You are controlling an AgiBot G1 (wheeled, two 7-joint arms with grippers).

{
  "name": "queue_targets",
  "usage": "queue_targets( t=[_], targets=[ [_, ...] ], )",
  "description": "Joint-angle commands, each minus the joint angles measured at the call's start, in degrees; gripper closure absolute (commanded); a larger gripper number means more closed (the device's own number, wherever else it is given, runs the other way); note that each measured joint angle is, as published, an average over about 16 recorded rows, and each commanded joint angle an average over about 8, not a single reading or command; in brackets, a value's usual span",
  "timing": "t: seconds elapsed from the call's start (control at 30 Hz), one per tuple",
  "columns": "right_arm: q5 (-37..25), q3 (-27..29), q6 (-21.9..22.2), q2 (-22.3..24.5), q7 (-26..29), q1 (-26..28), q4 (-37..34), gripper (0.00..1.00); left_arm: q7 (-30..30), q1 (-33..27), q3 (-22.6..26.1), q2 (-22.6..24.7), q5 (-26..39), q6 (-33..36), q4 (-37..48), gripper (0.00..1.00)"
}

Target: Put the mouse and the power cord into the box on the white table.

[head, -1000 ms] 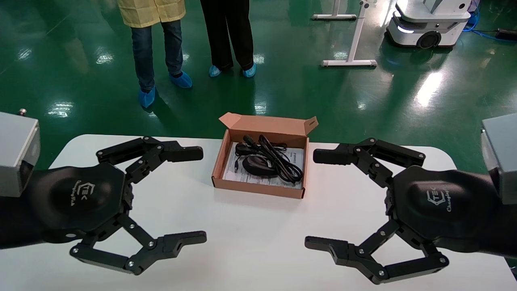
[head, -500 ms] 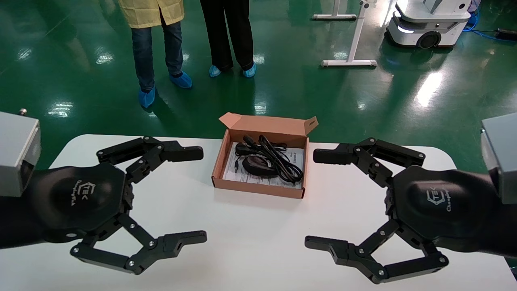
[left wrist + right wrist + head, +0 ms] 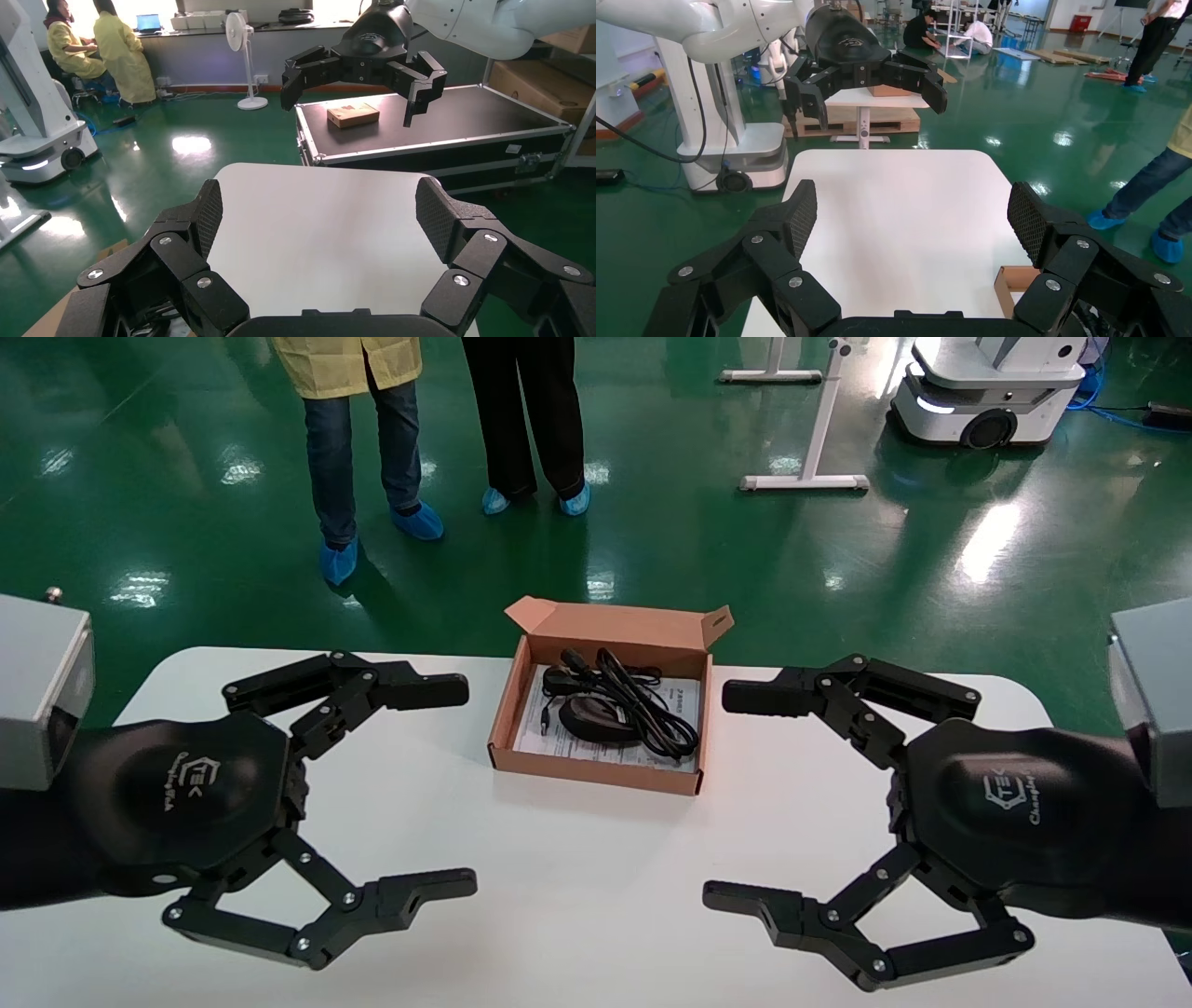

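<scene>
While both arms are hovering well above the white table (image 3: 577,859), neither is touching anything. Left gripper (image 3: 461,784) is sitting at the near left with jaws spread wide apart and nothing between them; right gripper (image 3: 712,795) is mirroring it at the near right, jaws equally wide and empty. Fingertips are pointing inward toward each other, leaving a bare strip of tabletop between them, running from the near edge up to the box (image 3: 521,705).

Box is sitting at the far middle of the table, close to the far edge, well apart from both grippers. Its flap lid is standing open on the far side. Inside, the mouse (image 3: 596,719) is lying on the printed white sheet (image 3: 559,742), and the power cord (image 3: 643,700) is looping over and beside it, coil reaching toward the box's right wall. Both are lying fully within the walls.

Left wrist view is showing the right gripper (image 3: 362,67) farther off; right wrist view is catching a corner of the box (image 3: 1016,281).

Two people (image 3: 438,421) are standing on the green floor beyond the far edge, and a white mobile robot base (image 3: 987,393) is sitting at the far right.
</scene>
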Motion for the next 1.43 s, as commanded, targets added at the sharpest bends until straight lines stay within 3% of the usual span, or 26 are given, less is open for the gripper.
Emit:
queue_targets(
  t=[0.03, 1.43],
  targets=[
    [0.0, 0.0, 0.0, 0.0, 0.0, 0.0, 0.0, 0.0, 0.0, 0.0, 0.0, 0.0, 0.0, 0.0, 0.0, 0.0],
    [0.0, 0.0, 0.0, 0.0, 0.0, 0.0, 0.0, 0.0, 0.0, 0.0, 0.0, 0.0, 0.0, 0.0, 0.0, 0.0]
  ],
)
